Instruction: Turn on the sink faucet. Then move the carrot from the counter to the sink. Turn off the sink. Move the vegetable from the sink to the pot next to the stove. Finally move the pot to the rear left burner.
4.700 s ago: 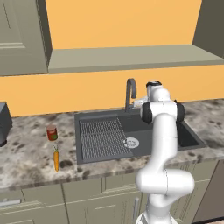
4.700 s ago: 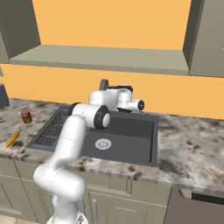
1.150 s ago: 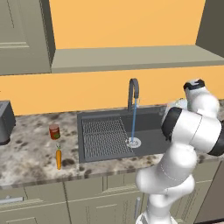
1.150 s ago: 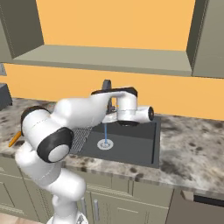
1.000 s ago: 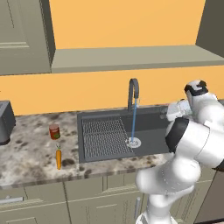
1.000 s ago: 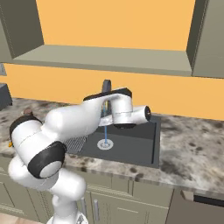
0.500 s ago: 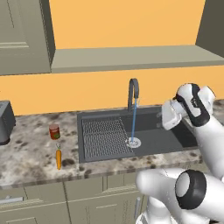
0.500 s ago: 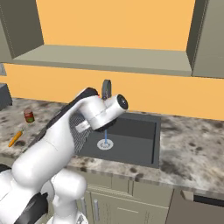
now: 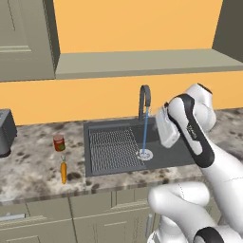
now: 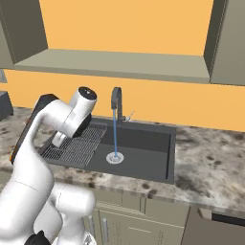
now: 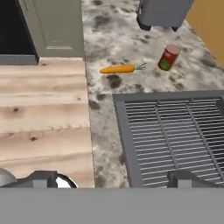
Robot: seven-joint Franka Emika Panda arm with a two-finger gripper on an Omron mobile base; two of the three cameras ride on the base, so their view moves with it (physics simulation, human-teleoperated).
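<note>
Water runs in a thin blue stream from the sink faucet (image 9: 144, 97) (image 10: 116, 99) onto the round drain of the sink (image 9: 163, 151) (image 10: 143, 143). The carrot (image 9: 63, 172) (image 11: 118, 68) lies on the counter (image 9: 33, 166) (image 11: 101, 127) left of the basin, with its green top toward a red can. My gripper (image 11: 113, 178) is open and holds nothing. It hangs above the sink's ribbed drainer (image 11: 175, 135) and faces the carrot from some way off. The pot and the stove are out of view.
A red can (image 9: 59, 142) (image 11: 169, 57) stands just behind the carrot, and a toaster (image 9: 4, 133) (image 11: 162, 11) sits further left. My white arm (image 10: 43, 129) arches over the sink. The counter's front edge drops to cabinet doors (image 11: 52, 26) and a wooden floor (image 11: 43, 113).
The water started running after the earliest frames. Over the last second the arm swung from the sink's right side across the basin, and the hand turned left toward the drainer, jaws still open.
</note>
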